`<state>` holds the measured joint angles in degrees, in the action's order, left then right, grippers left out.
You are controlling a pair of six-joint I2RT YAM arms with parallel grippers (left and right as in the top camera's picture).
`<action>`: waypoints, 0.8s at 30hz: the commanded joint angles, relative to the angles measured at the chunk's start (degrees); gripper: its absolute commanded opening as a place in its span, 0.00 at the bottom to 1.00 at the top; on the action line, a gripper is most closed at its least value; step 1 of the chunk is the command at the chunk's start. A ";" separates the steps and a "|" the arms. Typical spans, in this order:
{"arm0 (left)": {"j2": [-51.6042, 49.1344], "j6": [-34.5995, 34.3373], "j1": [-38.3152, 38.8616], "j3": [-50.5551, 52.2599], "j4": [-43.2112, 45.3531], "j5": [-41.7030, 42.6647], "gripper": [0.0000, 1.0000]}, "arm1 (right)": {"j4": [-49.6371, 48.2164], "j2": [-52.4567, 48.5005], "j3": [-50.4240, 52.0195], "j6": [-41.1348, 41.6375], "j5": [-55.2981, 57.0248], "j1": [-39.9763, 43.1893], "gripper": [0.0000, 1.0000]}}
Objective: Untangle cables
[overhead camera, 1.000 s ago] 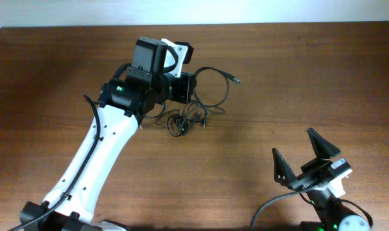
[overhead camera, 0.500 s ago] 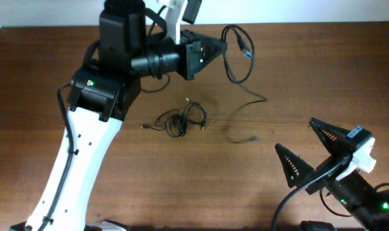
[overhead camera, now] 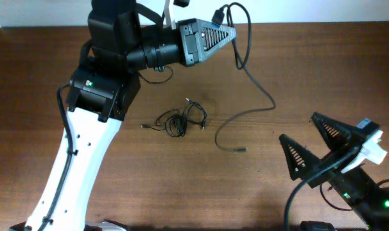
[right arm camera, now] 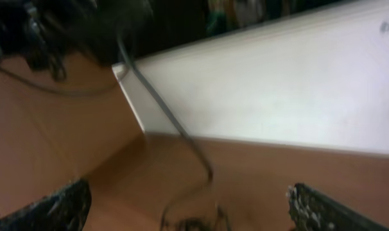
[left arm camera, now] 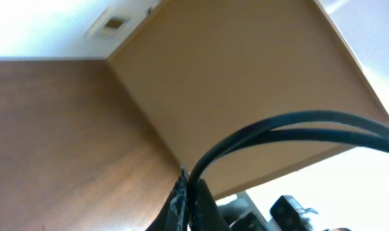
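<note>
lying on the table (overhead camera: pixel 27 83) left of centre is a small tangle (overhead camera: pixel 178 120) of cables. up and right of it, the raised left gripper (overhead camera: pixel 235 31) is clamped on one cable (overhead camera: pixel 255 82), which loops upward, then drops to the wood, plug end mid-table. far right, the right gripper (overhead camera: pixel 296 126) gapes wide, holding nothing.
</note>
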<state>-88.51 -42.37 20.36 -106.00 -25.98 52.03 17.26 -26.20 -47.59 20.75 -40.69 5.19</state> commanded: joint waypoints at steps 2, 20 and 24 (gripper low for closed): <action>0.44 0.44 3.34 -0.76 -10.10 -13.55 0.00 | -3.58 -0.09 -0.61 6.78 0.83 0.35 0.99; 0.37 -3.69 13.05 -0.76 -19.12 -18.64 0.00 | 0.50 -10.67 -0.59 -25.24 -16.41 0.35 0.98; 0.37 -3.67 15.17 -0.76 -19.15 -18.45 0.00 | -0.66 -16.24 -0.59 -24.83 -16.79 0.35 0.80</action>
<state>-88.51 -45.25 34.13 -106.08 -45.23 33.98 17.52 -40.40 -47.68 -3.44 -54.98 5.21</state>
